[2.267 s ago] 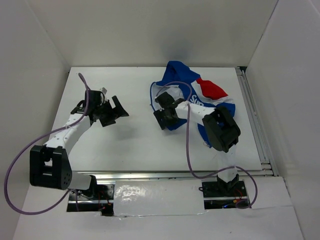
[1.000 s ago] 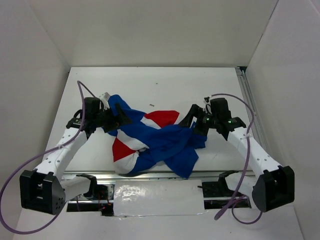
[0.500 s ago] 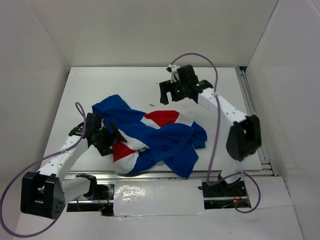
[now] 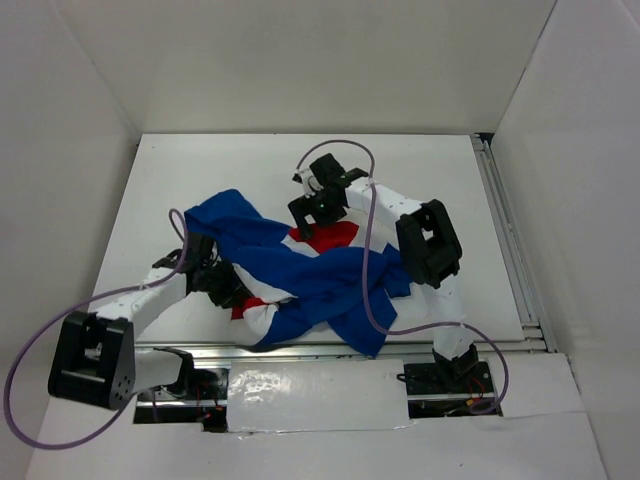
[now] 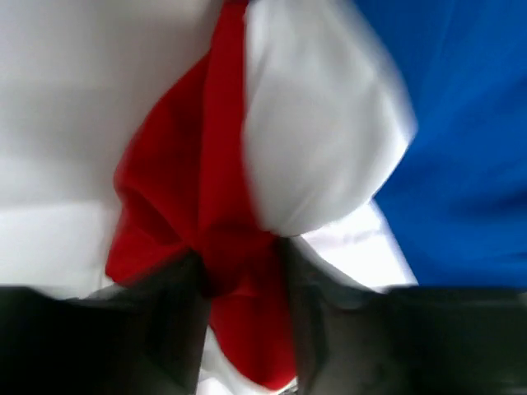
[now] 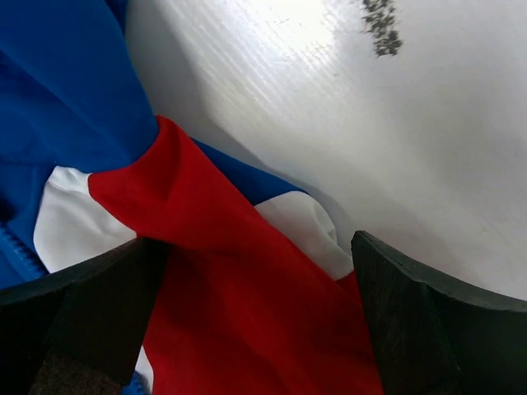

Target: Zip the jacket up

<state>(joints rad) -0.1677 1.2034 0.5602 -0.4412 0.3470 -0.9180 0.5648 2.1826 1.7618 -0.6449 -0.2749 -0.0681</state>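
Soft, crumpled jacket (image 4: 310, 285) bunched up on the smooth white surface (image 4: 200, 170). Left claw (image 5: 243, 271) is pinching a red fold, right claw (image 6: 257, 247) spread wide over a red panel.

jacket (image 4: 330, 285): royal blue, red and white panels | table (image 4: 200, 170): white | arms (image 4: 140, 297): white, black joints

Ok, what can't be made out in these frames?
Top view: the zipper of the jacket, buried in crumpled folds.
Left wrist view: motion blur hides whether the left gripper has pinched the red fold.
Right wrist view: dark speck on the table, too small to identify.
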